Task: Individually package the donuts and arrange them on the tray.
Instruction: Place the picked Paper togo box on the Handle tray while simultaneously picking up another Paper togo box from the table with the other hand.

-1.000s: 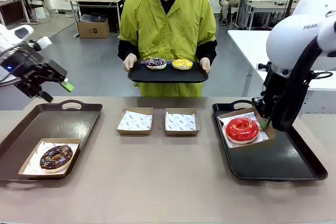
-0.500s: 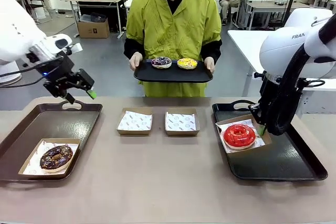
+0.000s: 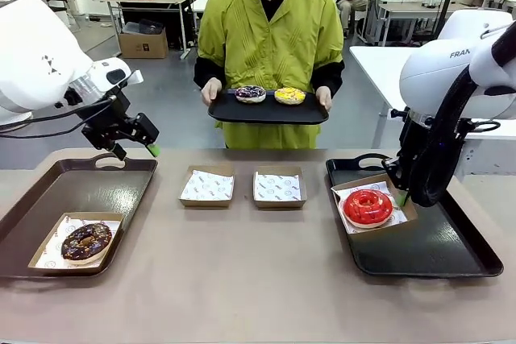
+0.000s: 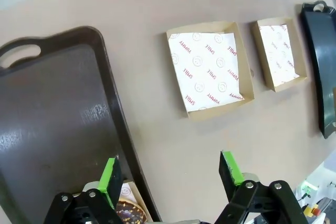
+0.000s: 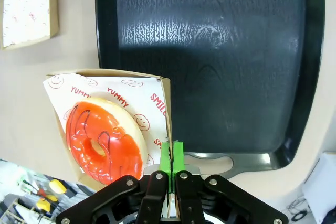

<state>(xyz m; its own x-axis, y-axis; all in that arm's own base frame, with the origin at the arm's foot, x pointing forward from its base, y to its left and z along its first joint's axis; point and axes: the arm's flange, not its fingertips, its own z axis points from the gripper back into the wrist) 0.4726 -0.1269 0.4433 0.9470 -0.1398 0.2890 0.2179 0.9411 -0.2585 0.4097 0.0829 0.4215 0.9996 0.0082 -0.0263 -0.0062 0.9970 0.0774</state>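
In the front view my right gripper (image 3: 401, 196) is shut on the rim of a cardboard box (image 3: 403, 201) that holds the red donut (image 3: 368, 206), over the right tray (image 3: 435, 247). The right wrist view has the pads (image 5: 171, 157) pinching the box wall (image 5: 167, 103) beside the red donut (image 5: 102, 140). My left gripper (image 3: 138, 150) hangs open with nothing in it above the far end of the left tray (image 3: 72, 187). A boxed chocolate donut (image 3: 86, 241) lies on that tray. Across the table a person holds a black tray (image 3: 266, 113) with a purple-brown donut (image 3: 250, 93) and a yellow donut (image 3: 289, 96).
Two paper-lined boxes with nothing in them (image 3: 207, 186) (image 3: 279, 187) sit mid-table between the trays. In the left wrist view they (image 4: 210, 69) (image 4: 278, 53) lie beyond my open left gripper (image 4: 170, 169), which hangs over the left tray's rim (image 4: 118, 124). Bare table lies in front.
My left arm has swung right to above the left tray's far end. The right gripper has shifted the red donut's box slightly left. The person has moved their tray a little to the right.
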